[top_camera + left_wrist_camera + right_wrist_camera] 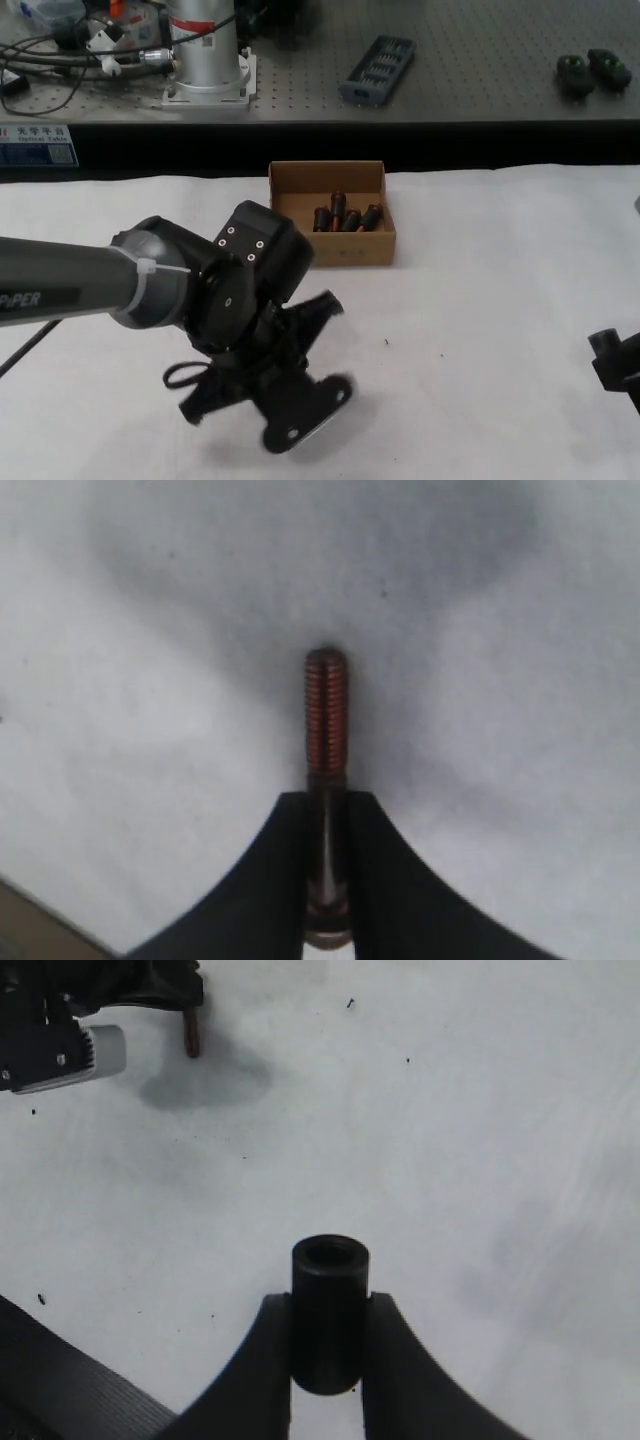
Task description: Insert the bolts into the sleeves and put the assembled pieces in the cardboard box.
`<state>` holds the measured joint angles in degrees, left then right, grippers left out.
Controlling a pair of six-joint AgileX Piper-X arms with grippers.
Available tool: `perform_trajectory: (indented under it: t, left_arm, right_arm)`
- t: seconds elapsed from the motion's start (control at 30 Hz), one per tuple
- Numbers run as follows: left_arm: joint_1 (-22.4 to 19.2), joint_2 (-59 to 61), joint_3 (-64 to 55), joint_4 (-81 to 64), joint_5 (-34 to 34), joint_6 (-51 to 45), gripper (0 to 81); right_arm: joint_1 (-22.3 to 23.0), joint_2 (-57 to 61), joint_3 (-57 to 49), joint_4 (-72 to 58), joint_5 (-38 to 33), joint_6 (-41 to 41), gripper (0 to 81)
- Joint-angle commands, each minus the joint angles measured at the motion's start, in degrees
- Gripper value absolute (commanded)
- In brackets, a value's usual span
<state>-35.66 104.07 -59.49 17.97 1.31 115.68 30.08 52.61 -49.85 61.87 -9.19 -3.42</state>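
- The cardboard box (340, 252) sits open on the white cloth (480, 300), and I'll place everything else from it. Several dark assembled pieces (345, 216) lie together inside, against its near wall.
- The left arm (60, 275) comes in from the left of the box. Its wrist hangs over the cloth on the near side of the box and slightly left of it.
- The left gripper (327, 805) is clamped on a reddish-brown bolt (326, 715). The fingers pinch the smooth end, and the threaded end sticks out past the fingertips, above the cloth.
- The right gripper (330, 1305) is well off to the right of the box and nearer than it, at the edge of the high view. Its fingers are pressed against both sides of a black sleeve (330, 1285), which stands out beyond them with its open bore showing.
- Bolt and sleeve are well apart, with nothing threaded together yet. From the right wrist view the bolt hangs farther off, with a soft shadow on the cloth near it.
- Beyond the far side of the box runs a grey perforated bench (450, 60). A metal column (205, 50) and cables stand on it, left of the box.
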Motion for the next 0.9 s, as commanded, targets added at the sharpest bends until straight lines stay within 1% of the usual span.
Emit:
perform_trajectory:
  t: [0.0, 0.1, 0.17, 0.23, 0.37, 0.4, 0.43, 0.47, 0.5, 0.6, 0.63, 0.73, 0.87]
  left_arm:
    - [0.11, -0.08, 0.01, 2.59, 2.44, 16.54, 0.6]
    - [0.11, -0.08, 0.01, 2.74, 7.15, 23.83, 0.6]
    - [0.11, -0.08, 0.01, 2.94, 9.89, 24.51, 0.3]
    - [0.11, -0.08, 0.01, 2.93, 10.40, 24.52, 4.9]
    - [0.11, -0.08, 0.01, 2.93, 10.57, 24.12, 25.2]
    - [0.11, -0.08, 0.01, 2.93, 10.57, 24.00, 32.5]
    - [0.11, -0.08, 0.01, 2.93, 10.57, 24.01, 37.2]
    - [0.11, -0.08, 0.01, 2.93, 10.57, 24.01, 39.7]
    - [0.11, -0.08, 0.01, 2.93, 10.57, 23.68, 39.9]
    - [0.11, -0.64, 0.01, 2.50, 8.89, 17.71, 39.9]
    - [0.11, -1.14, 0.01, 2.51, 7.90, 13.70, 39.9]
    - [-0.03, -3.77, 0.01, 2.51, 7.86, -1.41, 39.9]
    - [-0.18, -9.71, 0.01, 2.51, 7.86, -17.05, 39.9]
  right_arm:
    - [0.10, -0.63, -0.06, -2.22, -0.81, -1.80, 2.9]
    - [0.10, -0.63, -0.06, -3.49, -0.81, -1.82, 2.9]
    - [0.10, -0.63, -0.06, -3.49, -1.32, -1.82, 2.9]
    - [0.10, -0.63, -0.06, -3.27, -2.84, -1.82, 2.9]
    - [0.10, -0.63, -0.06, -3.11, -4.72, -1.82, 2.9]
    - [0.10, -0.63, -0.06, -3.11, -4.72, -1.82, 2.9]
    - [0.10, -0.63, -0.06, -3.11, -4.72, -1.82, 2.9]
    - [0.10, -0.63, -0.06, -3.11, -4.72, -1.82, 2.9]
    - [0.10, -0.63, -0.06, -3.11, -4.72, -1.82, 2.9]
    - [0.10, -0.63, -0.06, -3.11, -4.72, -1.82, 2.9]
    - [0.10, -0.63, -0.06, -2.96, -4.72, -1.66, 2.9]
    - [0.10, -0.63, -0.06, -2.23, -4.72, -0.47, 2.9]
    - [0.10, -0.63, -0.06, -0.38, -4.72, 3.42, 2.9]
